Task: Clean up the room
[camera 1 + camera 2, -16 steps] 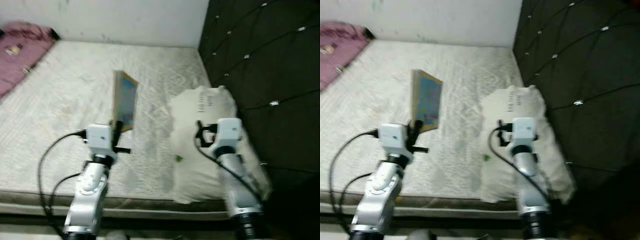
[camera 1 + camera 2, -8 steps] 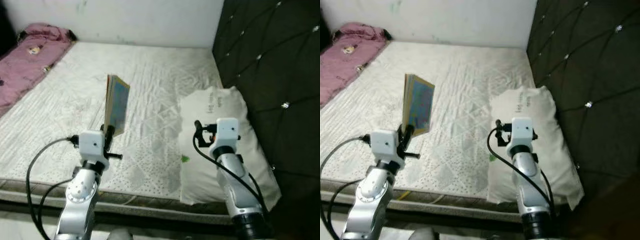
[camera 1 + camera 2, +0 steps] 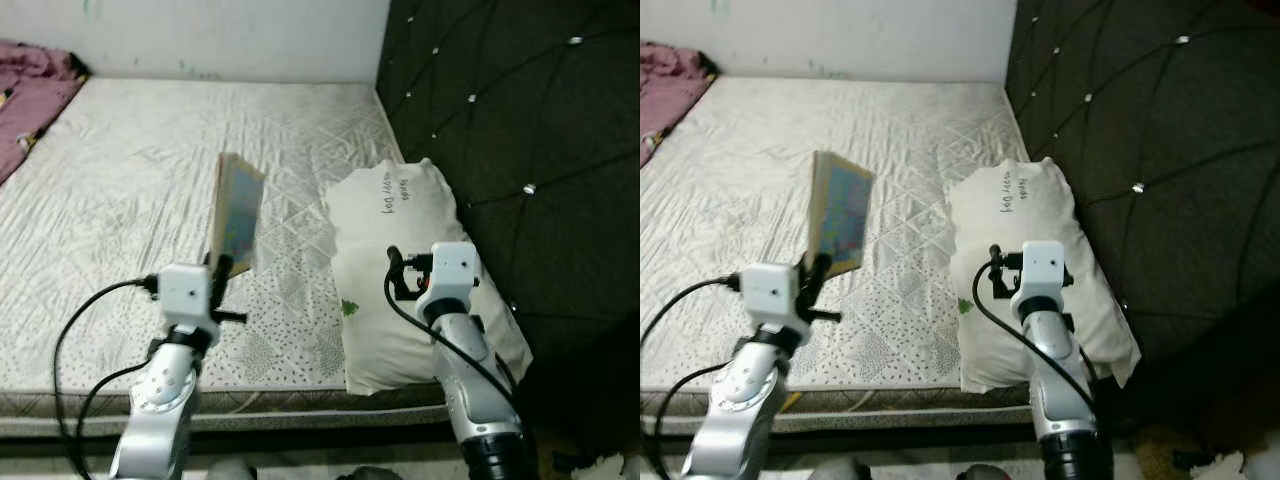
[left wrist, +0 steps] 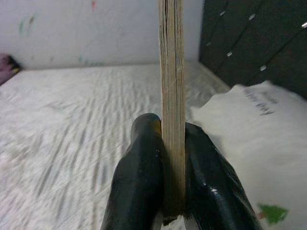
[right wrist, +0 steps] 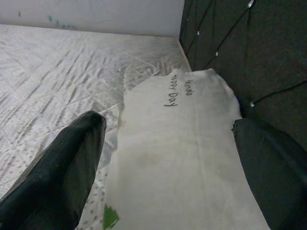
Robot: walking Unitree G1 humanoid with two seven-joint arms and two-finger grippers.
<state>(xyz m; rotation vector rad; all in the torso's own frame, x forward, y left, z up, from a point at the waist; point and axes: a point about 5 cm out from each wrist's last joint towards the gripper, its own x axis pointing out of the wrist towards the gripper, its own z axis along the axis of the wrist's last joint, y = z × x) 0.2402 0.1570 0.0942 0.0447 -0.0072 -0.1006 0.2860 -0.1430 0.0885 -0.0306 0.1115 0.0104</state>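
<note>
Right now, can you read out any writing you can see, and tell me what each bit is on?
"Happy Day": only partly legible, handwritten in dark letters on the white pillow by the headboard.
A second, shorter word beside it on the pillow: it looks like "Panda".
The book clamped in the left gripper: colourful cover, no legible text.

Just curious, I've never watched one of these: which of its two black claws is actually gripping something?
The left gripper: its two black fingers are clamped on the thin colourful book, holding it upright on edge. The right gripper is spread open above the white pillow.
</note>
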